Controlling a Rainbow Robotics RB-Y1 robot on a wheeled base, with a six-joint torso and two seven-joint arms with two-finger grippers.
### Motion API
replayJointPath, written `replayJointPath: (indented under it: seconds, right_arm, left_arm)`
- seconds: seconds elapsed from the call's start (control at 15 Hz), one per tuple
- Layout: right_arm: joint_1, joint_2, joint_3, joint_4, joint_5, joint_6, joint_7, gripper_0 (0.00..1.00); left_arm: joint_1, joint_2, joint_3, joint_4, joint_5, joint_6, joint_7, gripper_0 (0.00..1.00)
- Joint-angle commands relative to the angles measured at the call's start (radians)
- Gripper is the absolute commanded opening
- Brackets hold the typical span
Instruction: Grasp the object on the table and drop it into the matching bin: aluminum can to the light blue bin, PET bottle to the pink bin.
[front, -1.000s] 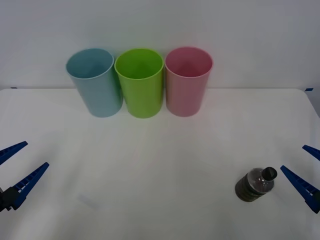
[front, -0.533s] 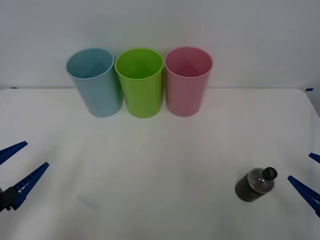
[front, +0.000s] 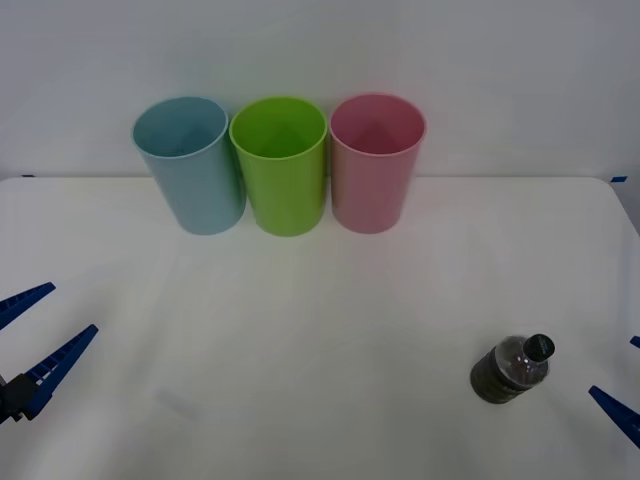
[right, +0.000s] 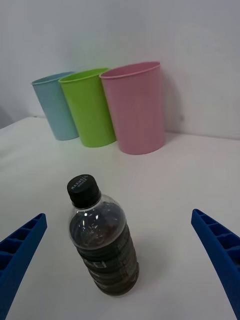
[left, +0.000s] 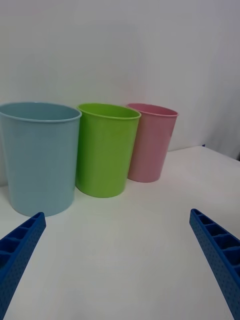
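Note:
The PET bottle, small with a black cap and dark body, stands upright at the front right of the white table. My right gripper is open just to the right of it, at the view's edge. In the right wrist view the bottle stands ahead of the open right gripper, between the lines of its two fingers. The pink bin stands at the back, rightmost of three cups, and the light blue bin is leftmost. My left gripper waits open at the front left.
A lime green cup stands between the light blue and pink bins, all touching or nearly so, close to the white wall. The left wrist view has the three cups ahead, light blue bin nearest. Bare tabletop lies between bottle and bins.
My right gripper has drawn back to the right and toward the near edge, away from the bottle. The bottle, the bins and the left arm have not moved.

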Motion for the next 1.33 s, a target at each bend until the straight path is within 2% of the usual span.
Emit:
replayJointPath:
  seconds: [0.07, 0.33, 0.53, 0.93, 1.33]
  right_arm:
    - [0.021, -0.004, -0.001, 0.003, 0.027, 0.003, 0.015, 1.0]
    - [0.021, -0.002, 0.013, 0.046, 0.088, 0.006, 0.027, 1.0]
    - [-0.002, -0.002, 0.051, 0.107, 0.101, 0.0, 0.052, 1.0]
    - [-0.066, 0.001, 0.12, 0.202, 0.093, 0.002, 0.108, 1.0]
    - [-0.125, 0.006, 0.182, 0.287, 0.05, 0.011, 0.179, 1.0]
  left_arm:
    - [0.0, 0.0, 0.0, 0.0, 0.0, 0.0, 0.0, 1.0]
    - [0.0, 0.0, 0.0, 0.0, 0.0, 0.0, 0.0, 1.0]
    - [0.0, 0.0, 0.0, 0.0, 0.0, 0.0, 0.0, 1.0]
    - [0.0, 0.0, 0.0, 0.0, 0.0, 0.0, 0.0, 1.0]
    - [0.0, 0.0, 0.0, 0.0, 0.0, 0.0, 0.0, 1.0]
